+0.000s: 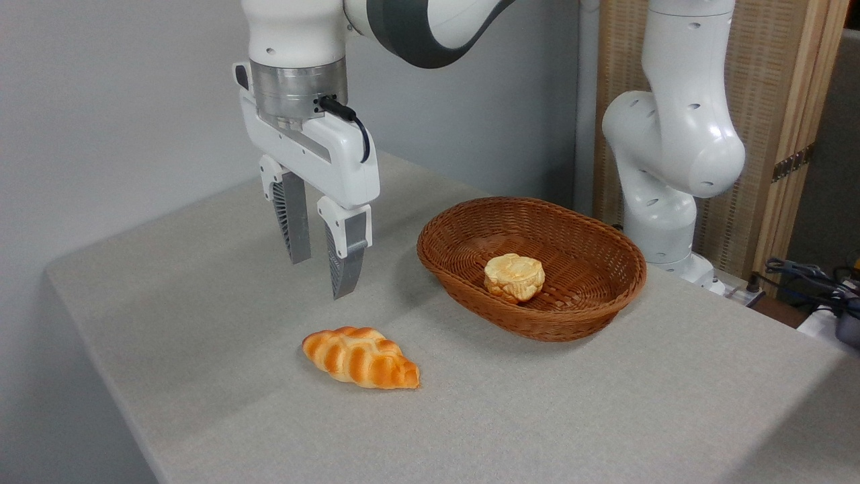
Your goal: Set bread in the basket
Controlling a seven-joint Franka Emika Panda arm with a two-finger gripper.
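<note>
Bread on table in front of basket; tool parted above.

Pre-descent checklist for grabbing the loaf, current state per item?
1. Gripper open, nothing held: ok.
2. Bread lies free on the table, nothing touching it: ok.
3. Gripper centred over the bread: not ok, it hangs above and to the left of it.
4. Jaws set across the loaf's narrow width: not ok, they are spread more along its length.
5. Basket has room: ok, only a small bun inside, near the middle.
6. Path from bread to basket free of other items: ok.
</note>
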